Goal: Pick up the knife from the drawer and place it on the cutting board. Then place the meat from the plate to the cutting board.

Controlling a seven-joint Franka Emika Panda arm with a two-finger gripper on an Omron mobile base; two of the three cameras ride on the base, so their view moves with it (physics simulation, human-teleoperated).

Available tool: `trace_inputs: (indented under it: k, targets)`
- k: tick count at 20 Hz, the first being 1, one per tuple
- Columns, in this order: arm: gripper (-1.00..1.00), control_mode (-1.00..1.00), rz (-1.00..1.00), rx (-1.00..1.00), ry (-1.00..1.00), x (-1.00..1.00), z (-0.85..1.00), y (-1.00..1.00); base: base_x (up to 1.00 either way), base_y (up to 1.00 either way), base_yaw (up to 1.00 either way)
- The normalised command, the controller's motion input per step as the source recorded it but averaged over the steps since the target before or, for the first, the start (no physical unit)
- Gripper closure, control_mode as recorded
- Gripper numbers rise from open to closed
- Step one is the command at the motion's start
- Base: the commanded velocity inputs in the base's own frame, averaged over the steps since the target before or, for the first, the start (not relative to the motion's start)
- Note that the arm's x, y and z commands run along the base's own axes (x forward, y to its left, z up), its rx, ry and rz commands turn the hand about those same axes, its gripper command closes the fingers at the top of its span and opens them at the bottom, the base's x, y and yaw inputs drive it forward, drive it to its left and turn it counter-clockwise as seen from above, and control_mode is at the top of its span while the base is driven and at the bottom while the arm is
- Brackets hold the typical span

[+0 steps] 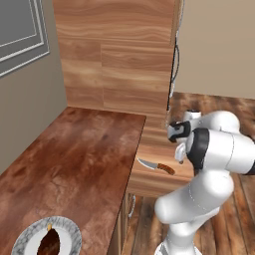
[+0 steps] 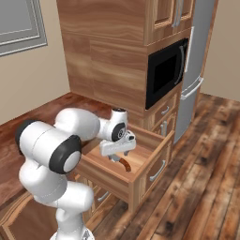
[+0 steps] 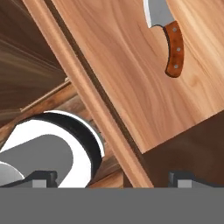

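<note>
The knife point(image 1: 157, 166), silver blade and brown-orange handle, lies flat on the floor of the open wooden drawer point(image 1: 155, 183). My gripper point(image 2: 119, 156) hangs open just above the drawer point(image 2: 155, 165), with the knife handle point(image 2: 125, 164) off to one side of its fingers. In the hand view the knife point(image 3: 169, 37) lies at the top, well apart from my gripper point(image 3: 113, 177), and nothing sits between the fingers. The grey-rimmed plate point(image 1: 26, 237) stands at the counter's near left corner with the dark meat point(image 1: 49, 244) on it. The cutting board is out of view.
The reddish-brown counter point(image 1: 74, 159) runs along the left wall up to a tall wooden cabinet point(image 1: 129, 64). A black microwave point(image 2: 164, 70) and a grey fridge point(image 2: 197, 61) stand to the right of the drawer. The drawer's side wall point(image 3: 94, 100) crosses the hand view diagonally.
</note>
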Motion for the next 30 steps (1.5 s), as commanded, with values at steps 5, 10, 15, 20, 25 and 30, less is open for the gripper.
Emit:
trace_inputs:
  k: [5, 10, 15, 20, 25, 30]
  targets:
    - [-1.0, -1.0, 0.11, 0.0, 0.0, 0.18, -0.3, 0.02, 0.0, 0.0, 0.0]
    - [-1.0, -1.0, 0.09, 0.0, -0.01, 0.24, -0.27, 0.0, 0.0, 0.0, 0.0]
    - [-1.0, -1.0, 0.06, 0.0, -0.01, 0.15, -0.21, 0.03, 0.0, 0.0, 0.0]
    - [-1.0, -1.0, 0.0, 0.0, -0.02, 0.12, -0.16, 0.13, 0.0, 0.0, 0.0]
    - [-1.0, -1.0, 0.0, 0.0, -0.03, 0.14, -0.14, 0.11, 0.0, 0.0, 0.0]
    - [-1.0, -1.0, 0.0, 0.0, -0.03, 0.28, -0.21, 0.0, 0.0, 0.0, 0.0]
